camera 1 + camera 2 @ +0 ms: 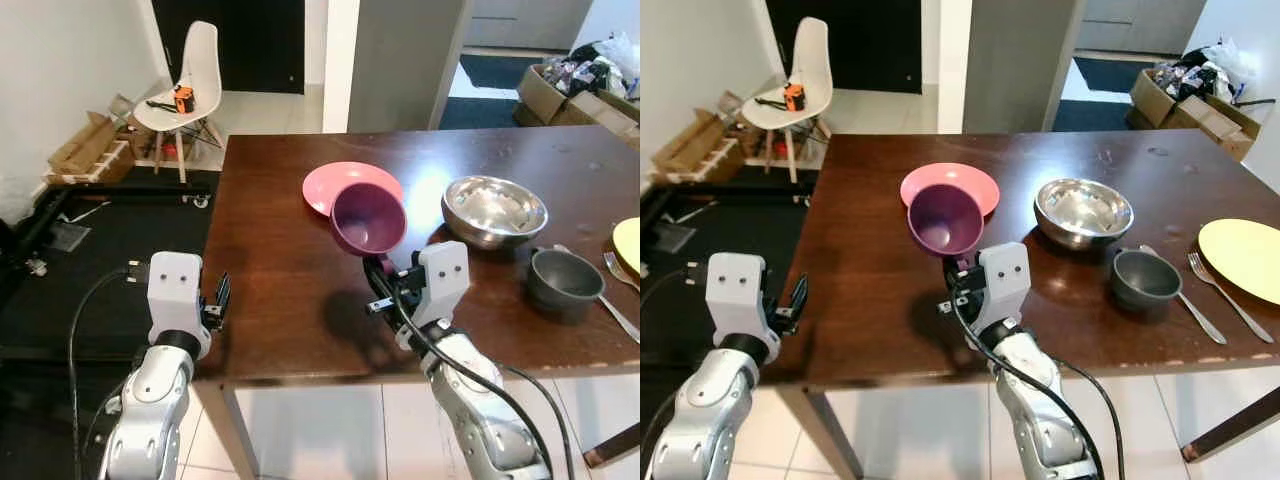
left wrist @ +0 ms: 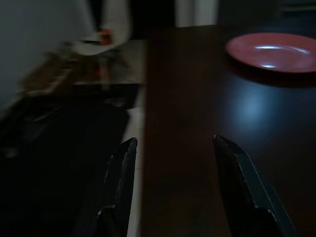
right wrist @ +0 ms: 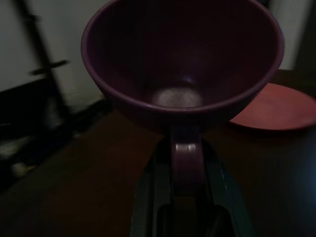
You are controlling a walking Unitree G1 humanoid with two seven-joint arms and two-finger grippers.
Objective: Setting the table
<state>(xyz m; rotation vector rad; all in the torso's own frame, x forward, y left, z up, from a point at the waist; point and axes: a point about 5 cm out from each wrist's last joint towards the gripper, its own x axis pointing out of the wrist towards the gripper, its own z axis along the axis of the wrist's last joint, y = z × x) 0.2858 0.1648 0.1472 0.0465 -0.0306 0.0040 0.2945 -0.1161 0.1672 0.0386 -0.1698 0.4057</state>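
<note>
1. Holding a purple cup [image 1: 368, 217] by its handle: your right gripper [image 1: 385, 285] has both black fingers closed on the handle, cup lifted above the dark wooden table [image 1: 280, 300], tilted with its mouth facing up and toward the camera.
2. Your left gripper [image 1: 218, 300] sits at the table's near left edge, fingers [image 2: 121, 168] spread apart, nothing between them. From the left wrist view, one finger lines up over the table edge, the other over the tabletop.
3. Just behind the cup you have a pink plate [image 1: 352, 187] flat on the table; the cup overlaps its near rim in the head views, but contact can't be judged.
4. To the right of the plate: steel bowl [image 1: 494, 210], upright, on the table.
5. Near and right of the bowl: grey cup [image 1: 565, 283], upright, close to the front edge.
6. Further right: a spoon [image 1: 1185, 300] and fork [image 1: 1230, 297] lying side by side, then a yellow plate [image 1: 1245, 255] at the table's right side.
7. Past the table's far left corner: white chair [image 1: 192, 85] with an orange object [image 1: 183, 98] on the seat, cardboard pieces [image 1: 85, 145] against the wall beside it.
8. Far right background: cardboard boxes [image 1: 575, 95] with clutter.
</note>
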